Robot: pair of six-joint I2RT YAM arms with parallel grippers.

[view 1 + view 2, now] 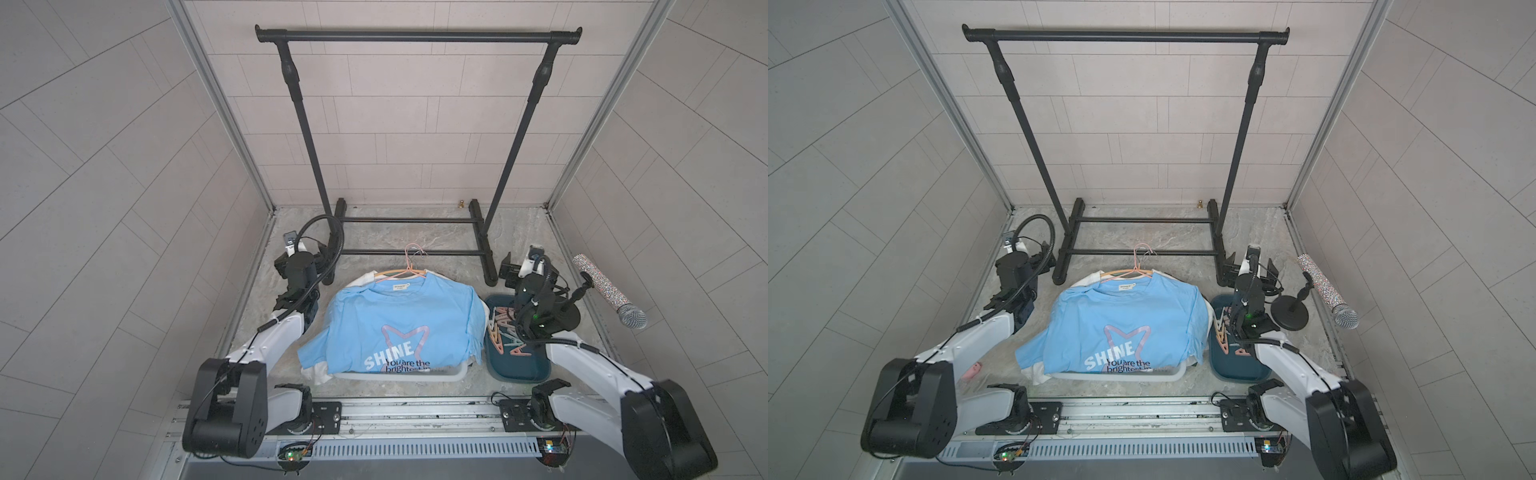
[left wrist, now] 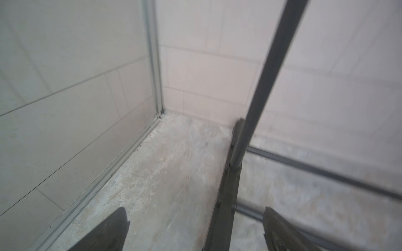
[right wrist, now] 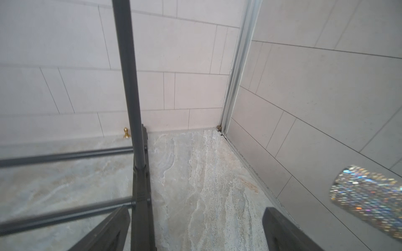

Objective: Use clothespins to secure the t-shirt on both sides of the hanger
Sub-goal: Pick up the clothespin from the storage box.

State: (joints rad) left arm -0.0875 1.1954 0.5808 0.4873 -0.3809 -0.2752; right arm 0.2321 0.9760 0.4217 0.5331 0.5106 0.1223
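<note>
Fingers [image 2: 108,230] spread wide on my left gripper [image 2: 195,209], nothing between them. It's the same story on my right gripper [image 3: 195,207], which is splayed open over bare floor. Nothing is pinned, so I judge we're at the very first step: fetching a peg.

Roll call, big to small. One black clothes rack [image 1: 417,36] stands at twelve o'clock, with my grippers by its feet, left at ten and right at two. One blue t-shirt [image 1: 399,320] lies dead centre, white cloth peeking from under it. One teal tray [image 1: 523,368] sits at three o'clock of the shirt, and one glittery microphone [image 1: 602,286] beyond that. Two hangers [image 1: 401,272], I think, are at the collar, hooks toward twelve. Then the clothespins [image 1: 500,332], a pastel heap in that tray, too tangled to count.

Next, my right gripper should pull back toward six o'clock, drop into the tray and pinch one peg by its tail.
</note>
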